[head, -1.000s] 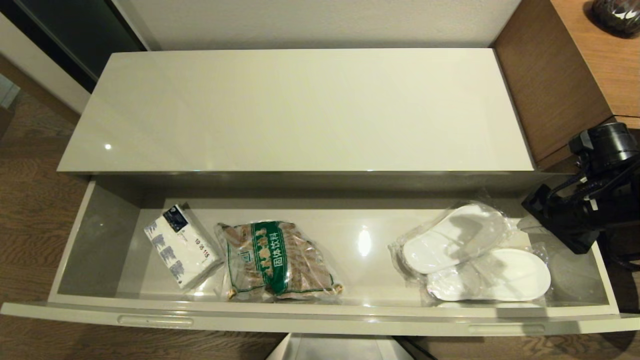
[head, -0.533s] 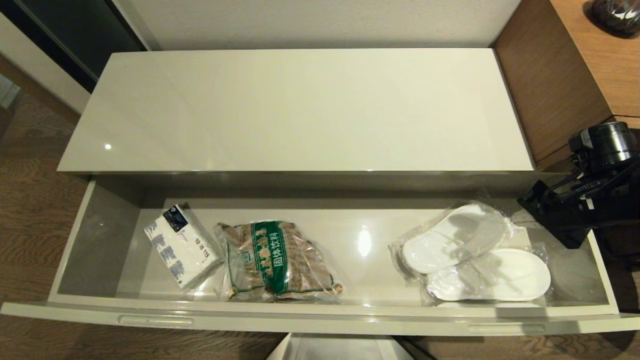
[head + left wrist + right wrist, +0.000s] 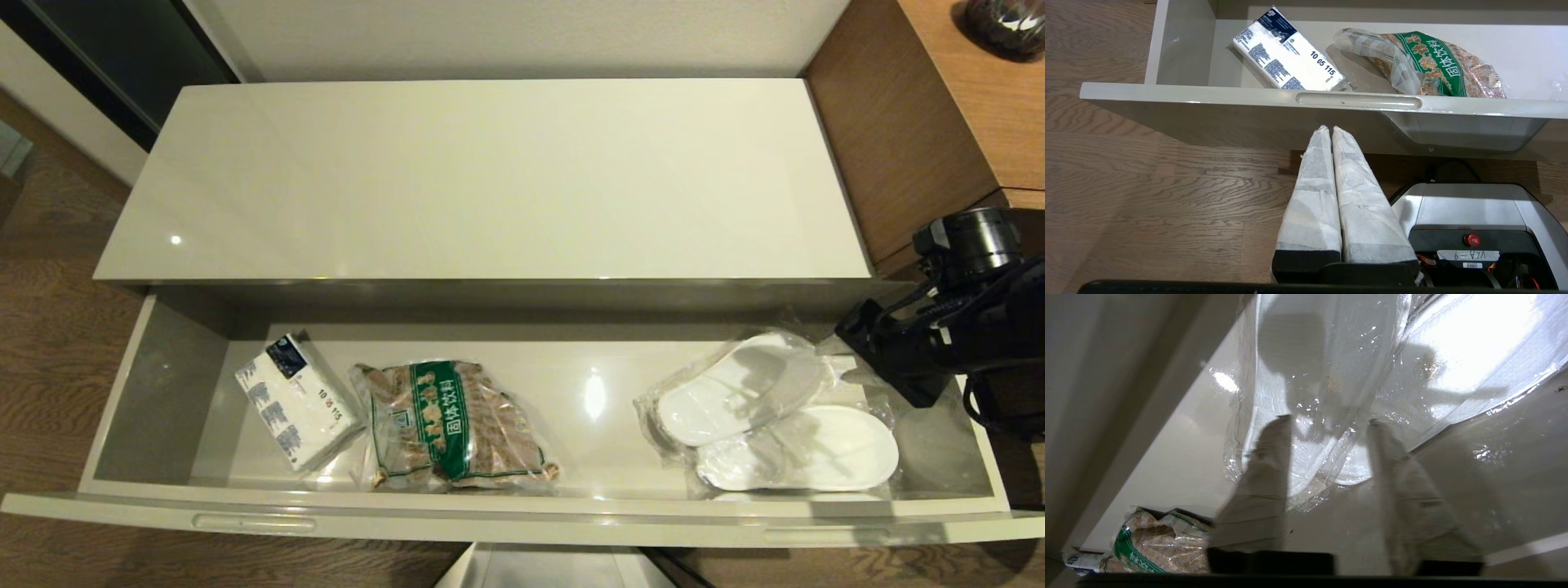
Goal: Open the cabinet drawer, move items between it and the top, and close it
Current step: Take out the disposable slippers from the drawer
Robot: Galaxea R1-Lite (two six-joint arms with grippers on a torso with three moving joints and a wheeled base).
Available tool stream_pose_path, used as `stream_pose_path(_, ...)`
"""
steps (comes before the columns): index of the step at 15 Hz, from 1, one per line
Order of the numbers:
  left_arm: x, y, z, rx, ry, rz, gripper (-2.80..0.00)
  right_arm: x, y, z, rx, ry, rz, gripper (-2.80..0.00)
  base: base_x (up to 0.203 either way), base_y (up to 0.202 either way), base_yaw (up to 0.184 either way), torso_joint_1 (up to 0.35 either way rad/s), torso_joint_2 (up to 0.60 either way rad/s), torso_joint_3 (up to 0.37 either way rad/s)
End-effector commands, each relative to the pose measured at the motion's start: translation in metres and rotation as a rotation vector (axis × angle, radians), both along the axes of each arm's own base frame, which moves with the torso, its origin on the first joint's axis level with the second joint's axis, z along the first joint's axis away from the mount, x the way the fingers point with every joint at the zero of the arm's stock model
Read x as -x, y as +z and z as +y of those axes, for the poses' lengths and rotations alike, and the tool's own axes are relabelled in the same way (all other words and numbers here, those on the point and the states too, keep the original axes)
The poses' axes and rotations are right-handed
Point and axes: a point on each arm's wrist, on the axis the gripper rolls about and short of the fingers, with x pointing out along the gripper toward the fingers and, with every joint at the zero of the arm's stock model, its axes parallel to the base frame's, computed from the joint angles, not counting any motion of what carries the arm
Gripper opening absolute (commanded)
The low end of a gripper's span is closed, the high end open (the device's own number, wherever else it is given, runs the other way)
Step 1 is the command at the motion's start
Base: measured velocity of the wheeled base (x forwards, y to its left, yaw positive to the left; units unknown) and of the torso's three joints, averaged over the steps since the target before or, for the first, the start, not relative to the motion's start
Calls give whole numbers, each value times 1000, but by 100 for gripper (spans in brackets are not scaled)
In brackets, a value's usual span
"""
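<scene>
Below the glossy cream-white top (image 3: 490, 175) of the low cabinet, the cabinet drawer (image 3: 522, 516) stands pulled fully out. Toward the drawer's right end lie the two white slippers (image 3: 771, 420), each sealed in a crinkly clear bag, overlapping one another, one nearer the back wall and one nearer the front rim. Toward the left end a white-and-blue tissue pack (image 3: 295, 402) lies at an angle, and just beside it, toward the middle, rests a clear bag of brown pieces with a green label (image 3: 453, 425).

At the drawer's back right corner the right gripper (image 3: 1331, 424) reaches into the drawer; its two fingers (image 3: 1265, 473) stand apart, with the clear plastic of the rear slipper's bag between their tips. Nothing is clamped.

In front of the drawer and lower than its rim, the left gripper (image 3: 1329, 130) hangs parked over the wood floor (image 3: 1147, 183), its wrapped fingers pressed together and holding nothing.

A brown wood-grain desk (image 3: 971, 98) stands taller at the cabinet's right side.
</scene>
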Motion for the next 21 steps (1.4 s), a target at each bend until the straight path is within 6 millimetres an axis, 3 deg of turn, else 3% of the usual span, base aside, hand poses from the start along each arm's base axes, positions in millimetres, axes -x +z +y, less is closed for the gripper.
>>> stream_pose_path(1, 0, 0, 0, 0, 1, -1, -280, -4, -5, 0, -2, -3, -8, 0, 0, 0, 0, 0, 0, 0)
stream_pose_path(9, 0, 0, 0, 0, 2, -1, -280, -8, -18, -1, -8, -7, 11, 0, 0, 0, 0, 0, 0, 0)
stream_pose_path(17, 0, 0, 0, 0, 1, -1, -280, -13, -17, -16, -6, -41, -68, 0, 0, 0, 0, 0, 0, 0)
stream_pose_path(21, 0, 0, 0, 0, 1, -1, -280, -23, -33, -25, -3, -65, -44, 0, 0, 0, 0, 0, 0, 0)
